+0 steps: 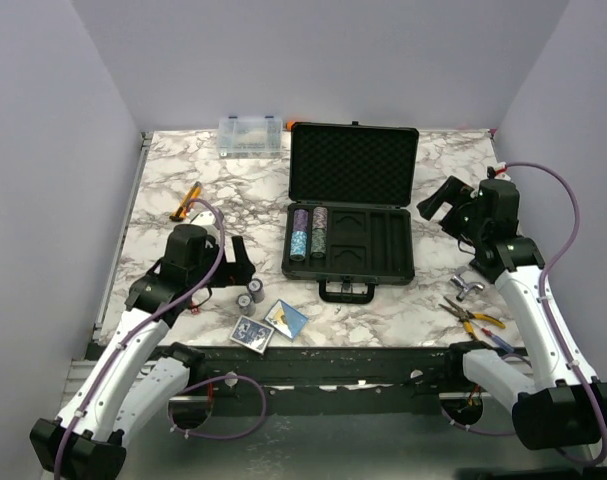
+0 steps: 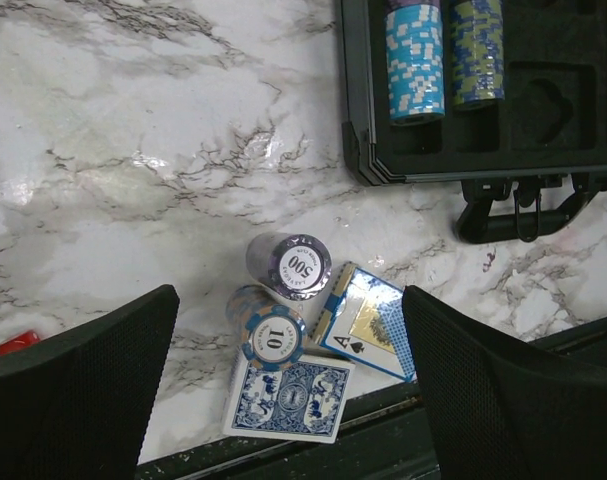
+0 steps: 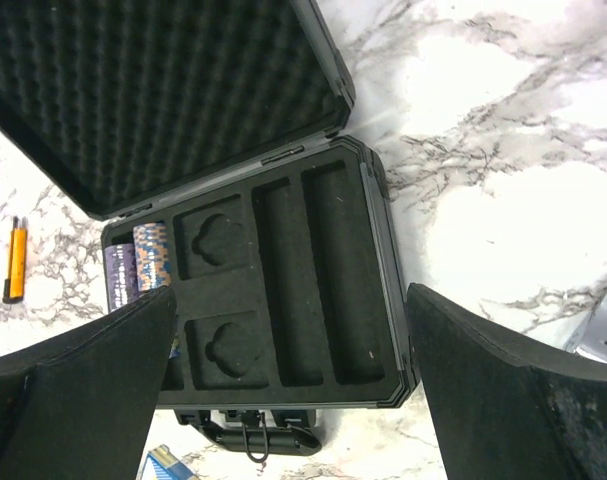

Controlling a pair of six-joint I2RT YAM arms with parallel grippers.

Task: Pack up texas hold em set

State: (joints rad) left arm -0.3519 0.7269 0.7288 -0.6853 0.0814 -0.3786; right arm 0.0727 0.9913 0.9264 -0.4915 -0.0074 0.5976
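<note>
Left claw spread, loose chip stacks near.

white marbled tabletop: smooth, glossy
black rectangular hard case: matt plastic
lid lining: dimpled black foam

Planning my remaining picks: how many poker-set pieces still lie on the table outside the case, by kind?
Chip stacks: 2 (500 stack, 10 stack)
Card decks: 2 (blue-backed deck, ace-of-spades deck)
Small red piece, maybe a die, partly hidden: 1
Total: 5
</note>
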